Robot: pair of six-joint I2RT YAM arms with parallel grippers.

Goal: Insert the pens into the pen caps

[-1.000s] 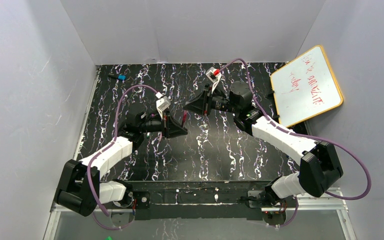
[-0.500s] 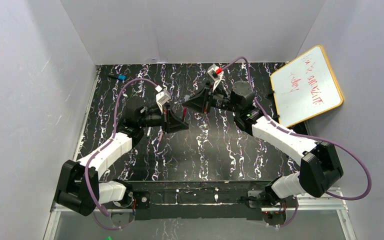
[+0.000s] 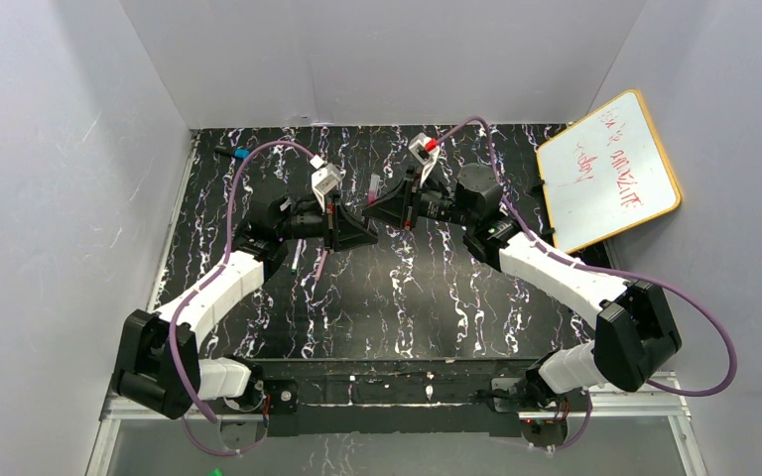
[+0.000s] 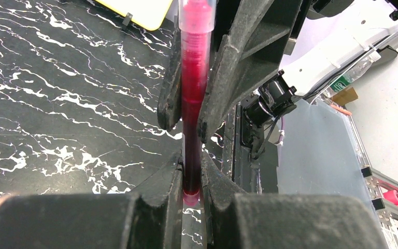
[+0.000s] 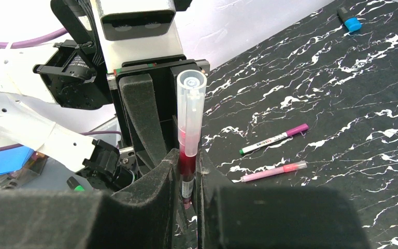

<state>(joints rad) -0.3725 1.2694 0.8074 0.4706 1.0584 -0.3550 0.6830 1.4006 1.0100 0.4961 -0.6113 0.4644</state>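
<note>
Both grippers meet above the middle of the black, white-veined marble-pattern table (image 3: 407, 297), clamped on one dark red stick pen (image 4: 193, 104). The left gripper (image 4: 192, 181) has its fingers drawn narrow around the pen's bare end, which just pokes out past them. The right gripper (image 5: 187, 179) pinches the same barrel a little farther along, its jaws also nearly together with only the pen between them. Beyond the right gripper's fingers the pen carries a clear plastic cap (image 5: 190, 104), a see-through tube with red showing inside its lower part; how far it is pushed on I cannot tell. Two more pens lie on the table near each other but not touching: a whitish pen with a green tip and a magenta cap (image 5: 274, 138), and a pale pink pen (image 5: 273, 171) just below it in the right wrist view. A small blue-and-black item (image 5: 350, 21) lies well apart near the far left corner. A yellow-framed whiteboard with red writing (image 3: 607, 169) leans at the right edge.
</note>
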